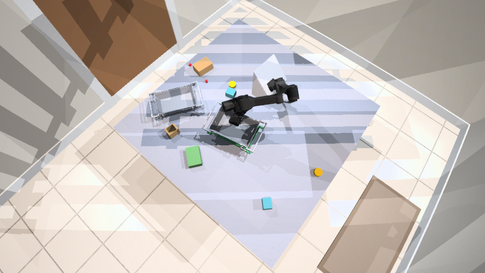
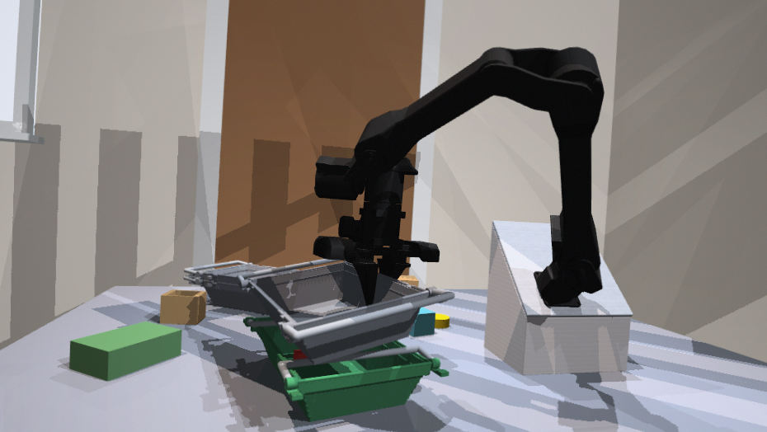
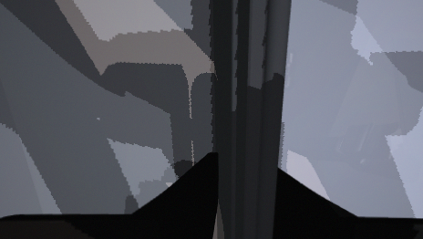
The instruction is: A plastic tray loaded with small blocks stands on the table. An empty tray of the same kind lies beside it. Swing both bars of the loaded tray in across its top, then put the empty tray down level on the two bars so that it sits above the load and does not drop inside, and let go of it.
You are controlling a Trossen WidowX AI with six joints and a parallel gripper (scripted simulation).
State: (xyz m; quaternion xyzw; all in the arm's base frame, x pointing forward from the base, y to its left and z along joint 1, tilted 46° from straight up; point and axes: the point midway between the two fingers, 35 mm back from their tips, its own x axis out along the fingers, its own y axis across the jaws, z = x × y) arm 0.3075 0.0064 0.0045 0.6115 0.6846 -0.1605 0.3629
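My gripper (image 1: 235,119) (image 2: 381,288) (image 3: 232,161) is shut on the long side wall of the empty grey tray (image 2: 359,333) (image 3: 255,119). The grey tray hangs over the loaded green tray (image 1: 249,152) (image 2: 354,392) and looks tilted in the exterior view, its near left corner lower than its near right one. Its own bars stick out at its ends. The green tray's near bar (image 2: 386,353) lies inward over its top, close under the grey tray; whether they touch is unclear. The green tray's far bar is hidden. A red block (image 2: 299,354) shows inside the green tray.
Another grey tray (image 1: 174,100) (image 2: 233,293) stands behind left. An open wooden box (image 1: 171,131) (image 2: 182,309) and a green block (image 1: 193,156) (image 2: 125,349) lie left. A cyan block (image 1: 230,92) (image 2: 423,322) and yellow disc (image 1: 232,84) (image 2: 441,321) lie behind. A white wedge (image 1: 269,72) (image 2: 574,343) carries the arm.
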